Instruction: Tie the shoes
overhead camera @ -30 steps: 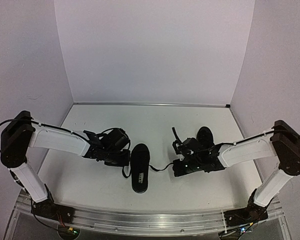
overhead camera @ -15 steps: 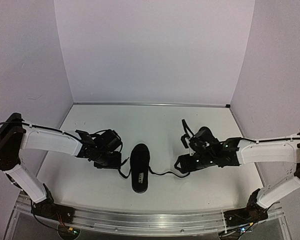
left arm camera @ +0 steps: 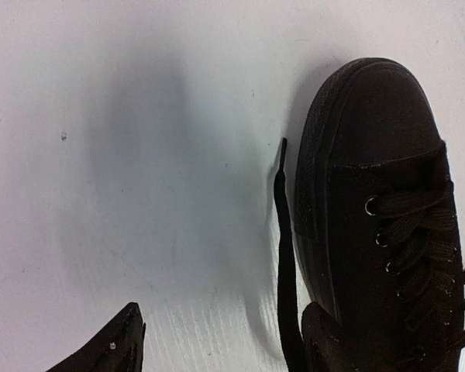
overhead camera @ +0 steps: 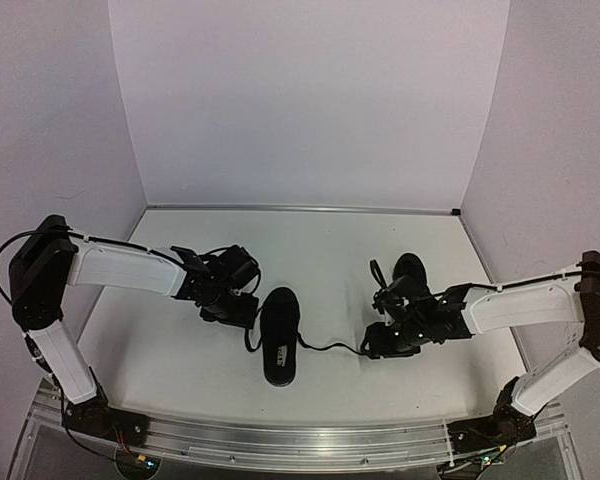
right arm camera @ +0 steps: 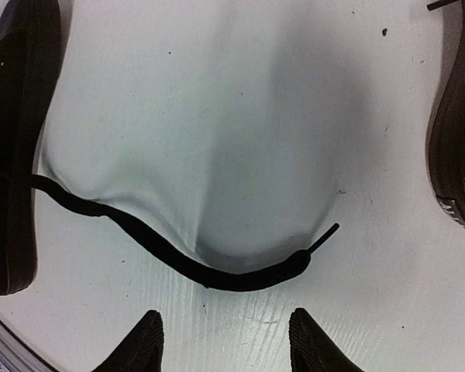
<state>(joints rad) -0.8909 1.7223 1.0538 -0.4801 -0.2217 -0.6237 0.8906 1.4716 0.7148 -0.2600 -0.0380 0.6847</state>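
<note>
The left arm [overhead camera: 120, 270] reaches in from the left edge of the white table [overhead camera: 310, 250]. Its left gripper [overhead camera: 235, 305] sits low, just beside the left flank of the middle shoe [overhead camera: 278, 335]. In the left wrist view this claw [left arm camera: 221, 353] is spread wide. One fingertip [left arm camera: 116, 349] shows at the lower left, and the other is a dark shape against the shoe's side. Nothing is pinched between them.

The left lace end [left arm camera: 283, 256] lies flat on the table inside that gap. It runs alongside the shoe's rubber toe cap [left arm camera: 372, 108], and its tip is free. Metal eyelets [left arm camera: 370, 206] and the crossed lacing show on the shoe's upper.

The middle shoe stands upright at the table's centre, toe pointing away from the arm bases. A small pale label [overhead camera: 280, 352] sits inside its heel.

From its right side the right lace end [overhead camera: 325, 347] trails across the table in a sagging curve towards the right gripper [overhead camera: 375, 345]. In the right wrist view this lace [right arm camera: 178, 260] rests loose on the surface. Its stiff tip [right arm camera: 325, 232] lies ahead of the claw [right arm camera: 225, 341]. That claw's two fingertips [right arm camera: 143, 341] stand parted and touch nothing.

The second shoe [overhead camera: 410, 272] sits farther back on the right, just behind the right gripper. Its sole edge [right arm camera: 457, 155] shows at the right border of the wrist view.
</note>
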